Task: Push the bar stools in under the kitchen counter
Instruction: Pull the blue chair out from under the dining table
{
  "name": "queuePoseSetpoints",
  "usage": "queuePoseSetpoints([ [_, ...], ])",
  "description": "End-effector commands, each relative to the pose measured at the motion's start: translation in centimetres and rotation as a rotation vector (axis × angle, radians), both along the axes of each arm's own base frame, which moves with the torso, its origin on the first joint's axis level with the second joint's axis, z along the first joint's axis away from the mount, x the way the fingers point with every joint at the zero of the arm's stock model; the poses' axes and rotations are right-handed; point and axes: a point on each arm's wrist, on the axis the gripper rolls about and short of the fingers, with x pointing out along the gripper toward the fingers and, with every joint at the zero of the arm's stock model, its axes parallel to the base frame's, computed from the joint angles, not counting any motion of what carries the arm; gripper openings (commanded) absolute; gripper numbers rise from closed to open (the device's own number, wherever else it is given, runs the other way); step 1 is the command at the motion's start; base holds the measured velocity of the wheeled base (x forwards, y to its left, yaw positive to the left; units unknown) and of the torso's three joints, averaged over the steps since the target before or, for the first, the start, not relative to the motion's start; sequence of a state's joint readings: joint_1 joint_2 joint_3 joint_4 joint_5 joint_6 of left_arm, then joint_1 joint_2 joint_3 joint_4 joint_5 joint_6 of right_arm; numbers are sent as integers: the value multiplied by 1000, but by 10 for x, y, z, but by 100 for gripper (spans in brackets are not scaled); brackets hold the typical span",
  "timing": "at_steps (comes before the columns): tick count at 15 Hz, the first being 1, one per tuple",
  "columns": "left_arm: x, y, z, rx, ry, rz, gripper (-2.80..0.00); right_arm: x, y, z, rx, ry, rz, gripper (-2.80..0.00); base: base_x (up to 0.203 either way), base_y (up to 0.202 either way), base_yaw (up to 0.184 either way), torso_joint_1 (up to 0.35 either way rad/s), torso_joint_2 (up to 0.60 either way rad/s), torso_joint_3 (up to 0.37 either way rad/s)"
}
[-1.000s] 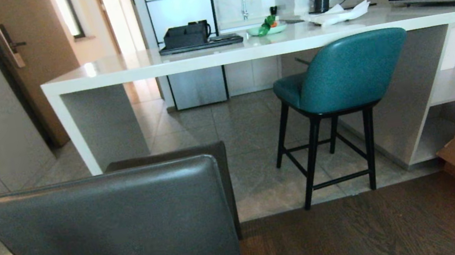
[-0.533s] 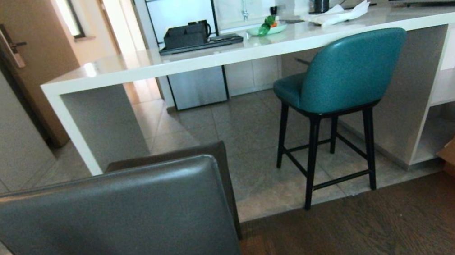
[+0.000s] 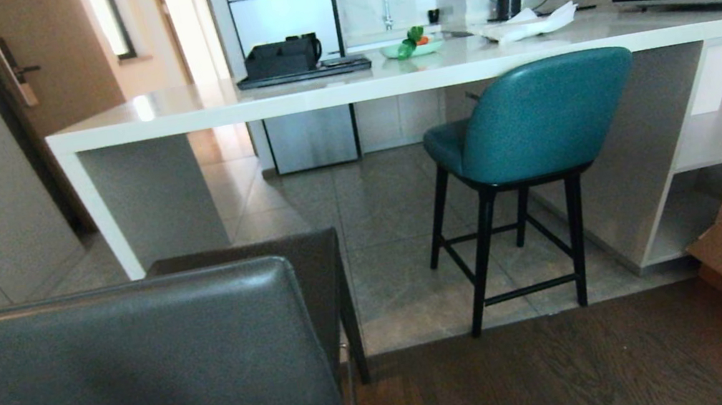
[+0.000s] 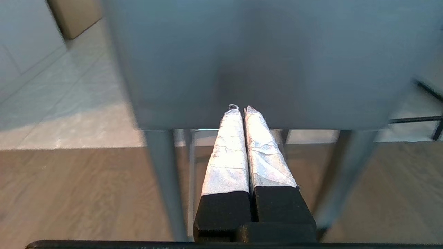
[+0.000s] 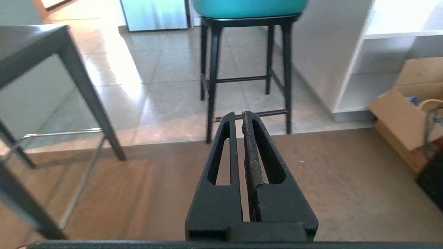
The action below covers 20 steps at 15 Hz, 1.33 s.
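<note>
Stools were recorded at two positions before the counter [image 3: 315, 97]. The teal stool [image 3: 536, 117] was set at the counter edge, its seat partly beneath the worktop, legs on the tiled floor [image 3: 380, 228]. The grey stool [image 3: 141, 368] was placed well apart from the counter, on the wooden floor just short of the join with the tiles. The left gripper [image 4: 241, 110] was seen closed and empty, just behind the grey stool's back. The right gripper [image 5: 242, 116] was likewise closed, holding nothing, low above the wooden floor.
</note>
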<state>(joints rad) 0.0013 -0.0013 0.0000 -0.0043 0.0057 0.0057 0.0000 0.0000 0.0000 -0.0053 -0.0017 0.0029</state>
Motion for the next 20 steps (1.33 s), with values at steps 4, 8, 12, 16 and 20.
queuePoseSetpoints([
  [4, 0, 0, -1, 0, 4, 1, -280, 0, 0, -1, 0, 4, 0, -280, 0, -196, 3, 4, 1, 4],
  [8, 0, 0, -1, 0, 4, 1, -280, 0, 0, -1, 0, 5, 1, -280, 0, -197, 2, 2, 1, 4],
  [12, 0, 0, -1, 0, 4, 1, -280, 0, 0, -1, 0, 7, 0, -280, 0, -197, 1, 2, 2, 3],
  [16, 0, 0, -1, 0, 4, 1, -280, 0, 0, -1, 0, 5, 0, -280, 0, -194, 2, 0, 3, 2],
  [20, 0, 0, -1, -1, 4, 1, -280, 0, 0, -1, 0, 5, 0, -280, 0, -191, 2, 2, 2, -1],
])
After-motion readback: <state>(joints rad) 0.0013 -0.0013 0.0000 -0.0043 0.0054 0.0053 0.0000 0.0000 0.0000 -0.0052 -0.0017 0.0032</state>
